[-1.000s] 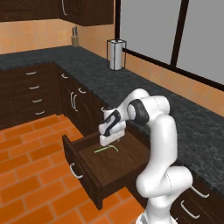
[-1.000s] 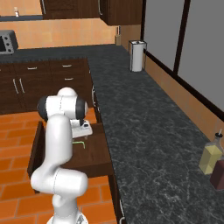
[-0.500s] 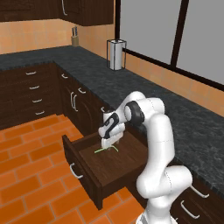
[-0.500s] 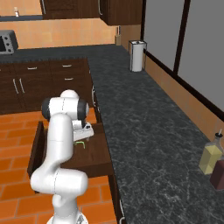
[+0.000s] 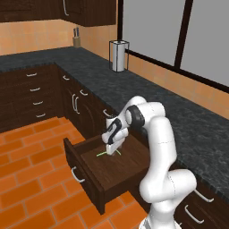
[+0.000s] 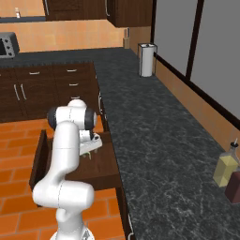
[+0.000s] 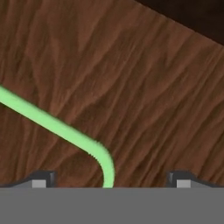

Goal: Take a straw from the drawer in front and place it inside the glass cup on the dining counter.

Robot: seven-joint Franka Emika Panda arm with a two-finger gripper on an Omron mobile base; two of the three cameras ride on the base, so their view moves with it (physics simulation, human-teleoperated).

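Note:
The drawer (image 5: 120, 173) stands pulled out below the black counter, its silver handle (image 5: 77, 174) facing the tiled floor. The light-green straw (image 5: 104, 153) lies flat on the drawer bottom. My gripper (image 5: 112, 149) reaches down into the drawer right over the straw, open and holding nothing. In the hand view the straw (image 7: 57, 124) runs from the left edge, and its bent end curves down between the two fingertips (image 7: 41, 179). From the right base view the gripper (image 6: 89, 149) sits low in the drawer (image 6: 101, 166). The glass cup and the dining counter are out of view.
A black speckled counter (image 6: 154, 140) runs along the right above the drawer. On it stand a paper-towel holder (image 5: 118, 55), a knife block (image 5: 77, 39) and two bottles (image 6: 226, 171). Dark cabinets (image 5: 31, 94) and an orange tile floor (image 5: 31, 179) lie to the left.
My gripper has come down into the drawer, closer to the straw, with its jaws still wide. The drawer and straw have not moved.

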